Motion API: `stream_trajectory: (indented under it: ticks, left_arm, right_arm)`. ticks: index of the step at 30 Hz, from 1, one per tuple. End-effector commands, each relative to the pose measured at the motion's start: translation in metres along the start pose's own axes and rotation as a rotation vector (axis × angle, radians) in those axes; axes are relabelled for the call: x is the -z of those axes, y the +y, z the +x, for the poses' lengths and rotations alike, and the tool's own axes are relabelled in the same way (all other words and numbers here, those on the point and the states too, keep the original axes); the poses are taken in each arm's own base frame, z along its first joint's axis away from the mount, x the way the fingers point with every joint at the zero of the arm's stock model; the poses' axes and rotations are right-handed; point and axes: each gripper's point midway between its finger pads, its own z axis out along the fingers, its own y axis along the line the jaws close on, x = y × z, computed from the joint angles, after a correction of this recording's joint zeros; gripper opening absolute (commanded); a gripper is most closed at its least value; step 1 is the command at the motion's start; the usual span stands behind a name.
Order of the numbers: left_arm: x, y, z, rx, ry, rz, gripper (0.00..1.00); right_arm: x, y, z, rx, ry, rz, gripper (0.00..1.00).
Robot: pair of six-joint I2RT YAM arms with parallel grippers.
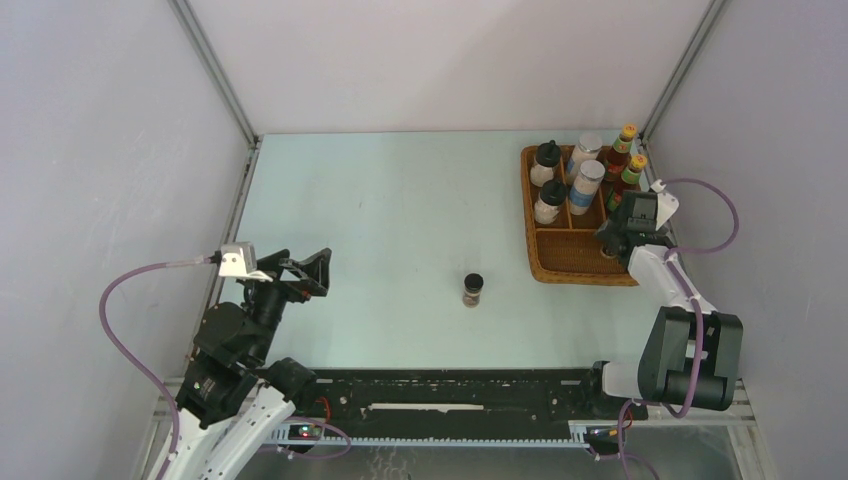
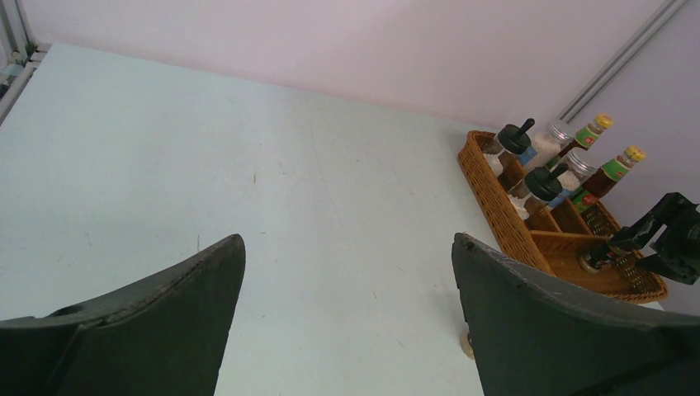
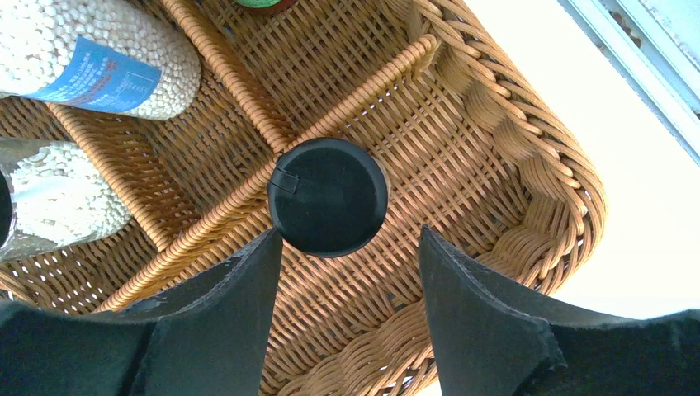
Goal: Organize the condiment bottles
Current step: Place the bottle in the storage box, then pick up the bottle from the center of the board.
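Note:
One tiny dark jar stands alone on the table near the middle. A second tiny dark jar, seen from above by its black cap, stands in the near right compartment of the wicker tray. My right gripper hangs open just above it, its fingers apart and clear of the cap. The far compartments hold two black-lidded white jars, two silver-lidded blue-label jars and two red sauce bottles. My left gripper is wide open and holds nothing, over the table's left side.
The wicker tray sits at the right against the enclosure wall. White walls with metal posts close in the table on three sides. Purple cables loop from both wrists.

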Motion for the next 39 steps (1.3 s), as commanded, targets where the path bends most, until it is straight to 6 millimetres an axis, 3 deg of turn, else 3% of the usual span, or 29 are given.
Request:
stream_trajectory:
  ticks: [1, 7, 16, 22, 29, 35, 39]
  left_arm:
    - [-0.003, 0.001, 0.003, -0.004, 0.006, -0.006, 1.0]
    - [-0.003, 0.001, 0.003, -0.003, 0.006, -0.006, 1.0]
    - [-0.003, 0.0, 0.002, -0.002, 0.004, -0.002, 1.0]
    - [-0.005, -0.008, 0.006, 0.003, 0.027, 0.033, 1.0]
    - [-0.019, -0.051, 0.028, 0.025, 0.155, 0.227, 1.0]
    - [-0.036, -0.097, 0.044, 0.071, 0.238, 0.392, 1.0]
    - [-0.046, -0.128, 0.068, -0.041, 0.306, 0.436, 1.0]
  right_arm:
    - [0.004, 0.007, -0.01, -0.022, -0.028, -0.014, 0.7]
    - [0.02, 0.011, -0.023, -0.016, -0.077, -0.028, 0.7]
    - [0.075, 0.022, -0.065, 0.007, -0.212, -0.07, 0.7]
    - [0.104, 0.031, -0.068, 0.021, -0.243, -0.128, 0.7]
    - [0.137, 0.038, -0.068, 0.019, -0.282, -0.215, 0.71]
    - [0.149, 0.04, -0.07, -0.012, -0.297, -0.26, 0.71]
    - [0.151, 0.043, -0.07, -0.023, -0.301, -0.278, 0.71]
